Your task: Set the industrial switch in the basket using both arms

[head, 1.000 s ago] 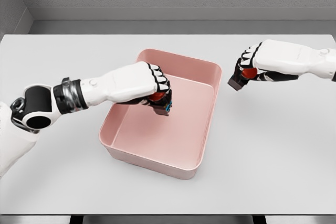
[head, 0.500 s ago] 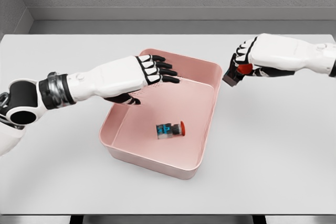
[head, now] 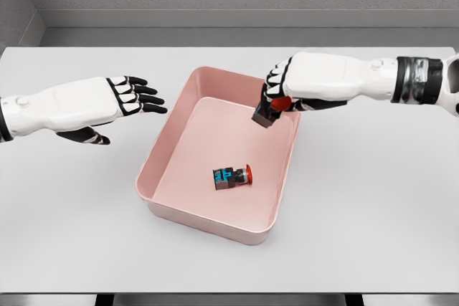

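Pink basket (head: 166,150) sitting on the white bench (head: 373,198), roughly at its middle, long axis running from the near edge toward the far edge and skewed a little. Lying inside on the basket floor, toward the near right part: one industrial switch (head: 232,176), tipped on its side, dark body with a blue label, red button pointing right. Touching nothing but the floor, clear of all four walls.

Over to the right hand (head: 281,97), reaching in from the bench's right side, arm stretched across toward the basket. Fingers curled tight around a second industrial switch (head: 265,114), red button peeking out under the palm, dark body sticking down and left, tilted. Held in the air just above the basket's far right corner, inside the line of the right wall, well above the floor. Not touching the basket rim as far as can be seen.

Now the left hand (head: 129,95), coming in from the bench's left edge. Fingers spread straight out and relaxed, thumb hanging low, gripping nothing. Hovering above bare bench just left of the basket's far left corner, fingertips (head: 159,108) pointing toward the rim but apart from it.

Two switches then: one down in the basket, one gripped over it. Grey wall running behind the bench's far edge, dark gap showing below the near edge.
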